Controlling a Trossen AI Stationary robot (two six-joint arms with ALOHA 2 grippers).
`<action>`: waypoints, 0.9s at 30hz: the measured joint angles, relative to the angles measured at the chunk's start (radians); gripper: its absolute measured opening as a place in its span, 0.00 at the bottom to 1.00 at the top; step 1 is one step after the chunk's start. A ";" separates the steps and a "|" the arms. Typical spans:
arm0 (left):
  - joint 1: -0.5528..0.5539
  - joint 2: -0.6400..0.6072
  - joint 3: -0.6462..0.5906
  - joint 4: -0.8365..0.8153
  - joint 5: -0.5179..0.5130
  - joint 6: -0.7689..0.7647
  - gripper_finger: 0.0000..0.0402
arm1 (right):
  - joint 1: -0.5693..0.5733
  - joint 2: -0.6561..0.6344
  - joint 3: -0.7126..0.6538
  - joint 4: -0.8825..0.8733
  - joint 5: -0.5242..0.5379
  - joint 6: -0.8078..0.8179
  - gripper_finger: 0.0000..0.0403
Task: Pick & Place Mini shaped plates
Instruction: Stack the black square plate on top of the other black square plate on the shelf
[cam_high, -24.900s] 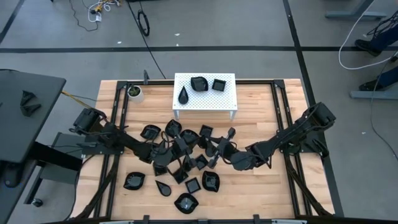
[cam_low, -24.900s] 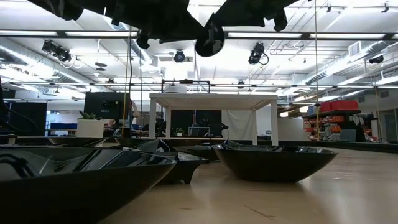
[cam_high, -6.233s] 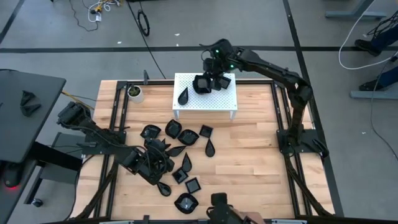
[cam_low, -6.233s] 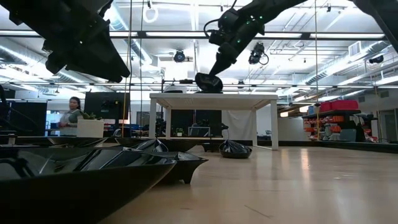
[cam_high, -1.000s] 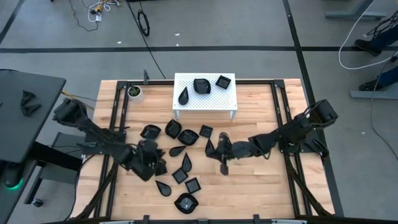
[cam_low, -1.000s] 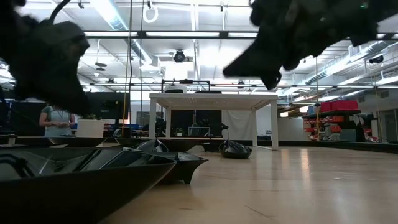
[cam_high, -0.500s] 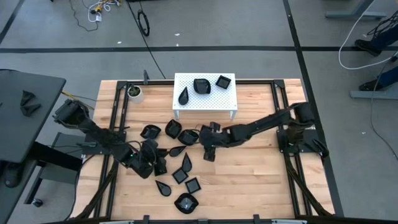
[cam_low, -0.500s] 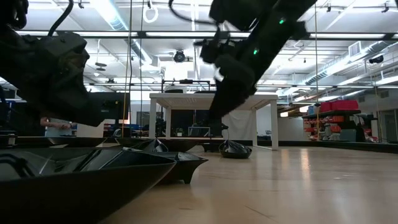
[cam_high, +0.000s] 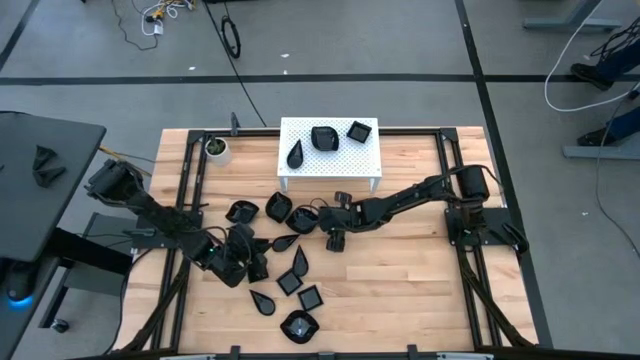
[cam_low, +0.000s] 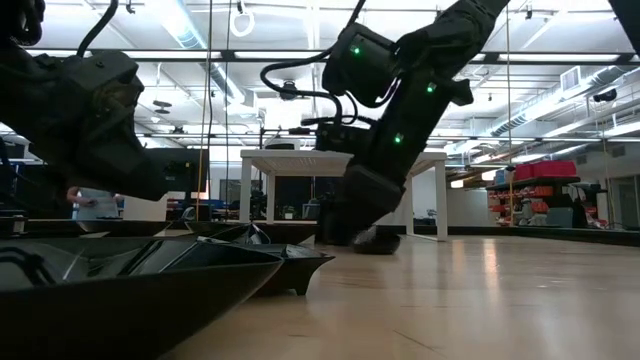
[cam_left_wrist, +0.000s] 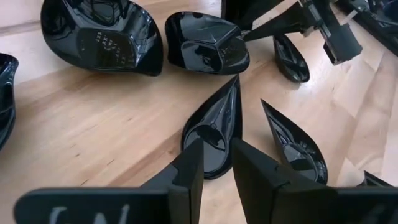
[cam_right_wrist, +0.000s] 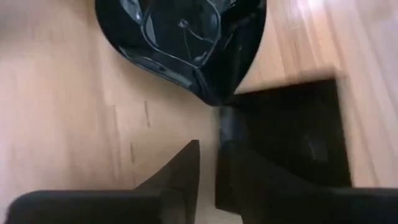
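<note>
Many tiny glossy black plates (cam_high: 290, 250) lie scattered on the wooden table; three more sit on the white stand (cam_high: 300, 178). My right gripper (cam_high: 333, 240) is low over a square plate (cam_right_wrist: 180, 37) on the table. It is open by a narrow gap (cam_right_wrist: 208, 165), its fingertips at the plate's edge. I cannot tell whether they touch it. My left gripper (cam_high: 255, 258) hangs above a teardrop plate (cam_left_wrist: 214, 124), open by a narrow gap (cam_left_wrist: 216, 168) and holding nothing.
A small white cup with a green plant (cam_high: 216, 148) stands at the far left corner. The stand holds a teardrop plate (cam_high: 296, 153), a lobed plate (cam_high: 322, 137) and a square plate (cam_high: 357, 131). Bare wood (cam_high: 410, 280) lies to the right of the pile.
My right gripper has come down to a square plate. Some of the plates have been moved.
</note>
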 joint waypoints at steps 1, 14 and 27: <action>0.000 0.000 0.000 0.001 0.000 0.000 0.22 | 0.000 0.000 0.000 0.000 -0.001 -0.002 0.17; 0.000 0.000 0.000 0.011 0.000 0.016 0.22 | 0.049 -0.018 0.000 -0.030 -0.010 -0.080 0.01; 0.000 0.000 0.001 0.018 0.000 0.023 0.22 | 0.099 -0.059 -0.001 -0.011 -0.084 -0.043 0.11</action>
